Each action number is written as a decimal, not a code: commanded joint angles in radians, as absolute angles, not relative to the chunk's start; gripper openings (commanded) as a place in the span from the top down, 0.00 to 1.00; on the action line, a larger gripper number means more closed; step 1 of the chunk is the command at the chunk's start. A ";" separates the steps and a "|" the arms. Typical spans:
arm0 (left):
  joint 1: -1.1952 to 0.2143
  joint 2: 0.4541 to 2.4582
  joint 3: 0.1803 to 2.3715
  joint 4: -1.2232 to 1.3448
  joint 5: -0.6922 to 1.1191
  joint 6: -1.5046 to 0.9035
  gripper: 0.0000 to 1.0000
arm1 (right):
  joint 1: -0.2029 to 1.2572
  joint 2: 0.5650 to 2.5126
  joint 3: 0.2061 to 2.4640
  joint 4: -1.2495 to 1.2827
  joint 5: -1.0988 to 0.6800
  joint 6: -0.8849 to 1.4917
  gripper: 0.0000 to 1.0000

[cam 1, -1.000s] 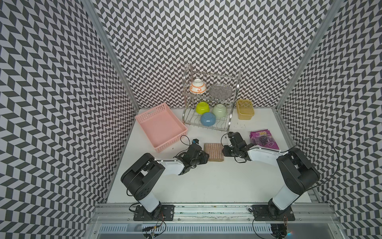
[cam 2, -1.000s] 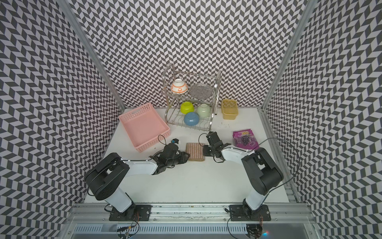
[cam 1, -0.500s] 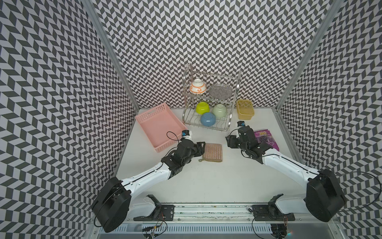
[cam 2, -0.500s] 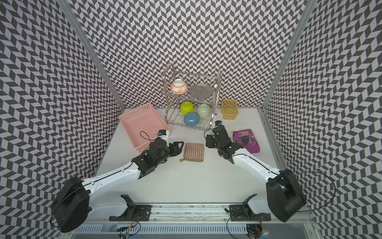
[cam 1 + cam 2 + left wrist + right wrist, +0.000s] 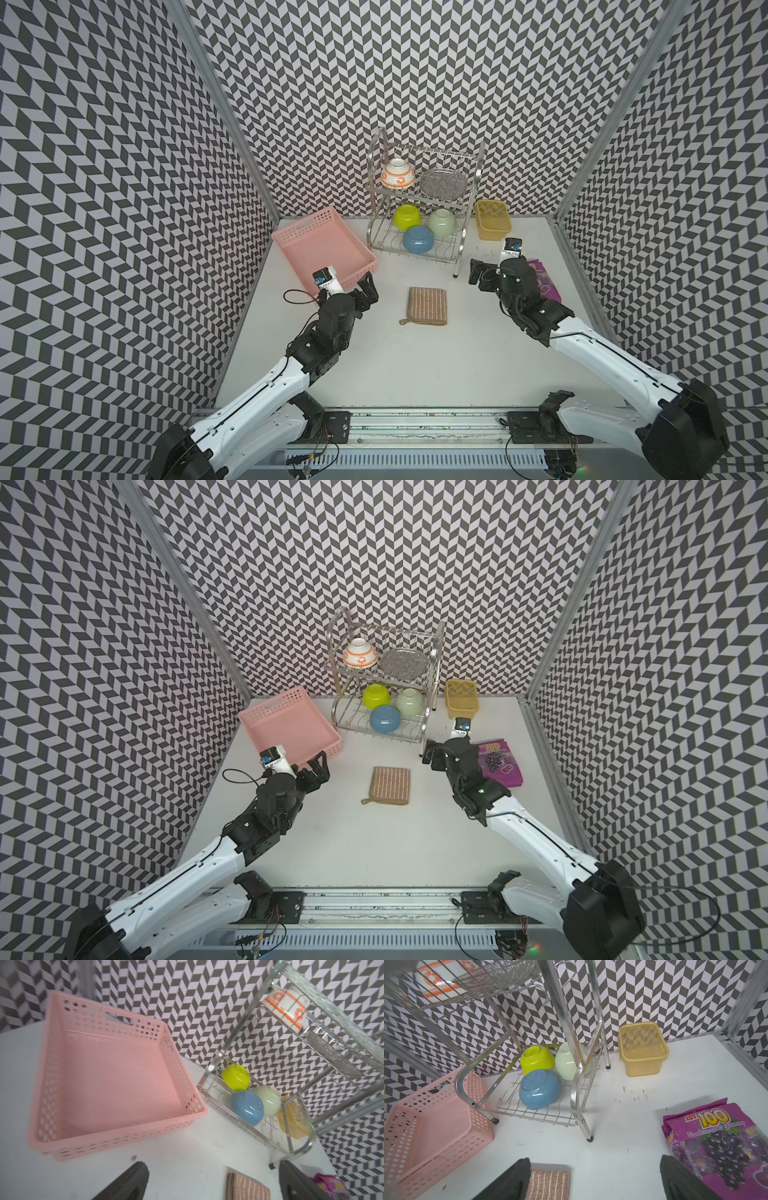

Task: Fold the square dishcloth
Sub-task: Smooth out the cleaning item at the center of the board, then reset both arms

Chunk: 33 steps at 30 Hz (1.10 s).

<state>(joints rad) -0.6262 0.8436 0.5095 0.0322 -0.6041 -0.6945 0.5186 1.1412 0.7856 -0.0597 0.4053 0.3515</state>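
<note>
The dishcloth [image 5: 428, 306] [image 5: 390, 785], brown with pale stripes and a small loop at one corner, lies folded flat on the white table in both top views. My left gripper [image 5: 365, 291] [image 5: 318, 769] hovers to its left, open and empty. My right gripper [image 5: 478, 276] [image 5: 430, 752] hovers to its right, near the rack's leg, also open and empty. In the left wrist view the open left gripper [image 5: 213, 1164] shows a corner of the dishcloth [image 5: 247, 1188] by one finger. The right wrist view has the dishcloth [image 5: 548, 1185] beside one finger of the right gripper [image 5: 594, 1160].
A pink basket [image 5: 307, 222] sits at the back left, just behind the left gripper. A metal dish rack [image 5: 457, 266] with several bowls stands at the back centre. A yellow container [image 5: 492, 220] and a purple candy bag [image 5: 546, 286] are by the right gripper.
Both grippers have drawn away from the dishcloth's sides, risen and opened wide. The dishcloth stays folded on the table.
</note>
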 commanded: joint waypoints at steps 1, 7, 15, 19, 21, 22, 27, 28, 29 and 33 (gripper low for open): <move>-0.608 0.819 0.467 0.089 -0.770 -0.638 0.00 | 0.518 1.118 0.730 0.094 0.480 0.266 0.00; -0.546 0.873 0.367 0.305 -0.834 -0.512 0.00 | 0.515 1.120 0.615 0.305 0.539 0.150 0.00; -0.383 1.036 0.329 0.484 -0.768 -0.459 0.00 | 0.423 1.130 0.434 0.648 0.504 0.029 0.00; -0.294 1.068 0.315 0.581 -0.594 -0.378 0.00 | 0.323 1.154 0.388 0.696 0.466 0.074 0.00; -0.272 1.072 0.307 0.619 -0.548 -0.329 0.00 | 0.284 1.155 0.356 0.741 0.448 0.085 0.00; -0.264 1.074 0.305 0.631 -0.535 -0.302 0.00 | 0.265 1.156 0.342 0.762 0.441 0.089 0.00; -0.204 1.070 0.286 0.708 -0.509 -0.211 0.00 | 0.172 1.162 0.264 0.868 0.399 0.104 0.00; -0.192 1.071 0.275 0.735 -0.509 -0.194 0.00 | 0.149 1.166 0.250 0.886 0.379 0.110 0.00; -0.179 1.071 0.263 0.761 -0.504 -0.180 0.00 | 0.129 1.171 0.239 0.906 0.364 0.116 0.00; -0.144 1.103 0.204 0.895 -0.490 -0.104 0.00 | 0.079 1.216 0.180 1.011 0.298 0.112 0.00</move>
<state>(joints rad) -0.1635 1.0821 0.2413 0.7547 -0.5209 -0.1982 0.1036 1.1858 0.2111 0.8574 0.3710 0.0990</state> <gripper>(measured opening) 0.993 0.993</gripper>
